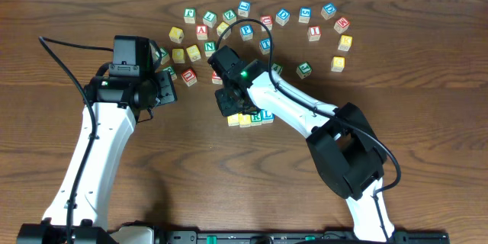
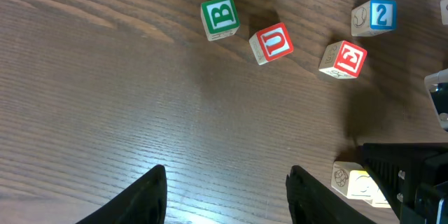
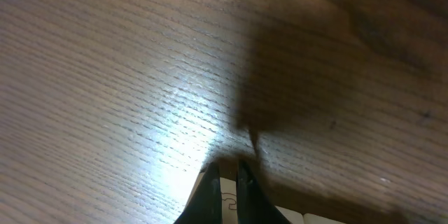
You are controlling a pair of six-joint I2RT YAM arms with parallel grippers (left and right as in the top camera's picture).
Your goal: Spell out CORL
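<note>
The right hand (image 3: 225,175), clenched on nothing, hangs with the CORL row (image 1: 253,117) just beneath its tips, apparently to nudge cubes straight, while the left hand (image 2: 225,189) waits released, well aside.

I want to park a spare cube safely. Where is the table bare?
Bare: the wood between the left arm and right arm, nearer than the row of four cubes; also the stretch right of the right arm. Crowded: the scattered blocks at the far side, and around the row.
</note>
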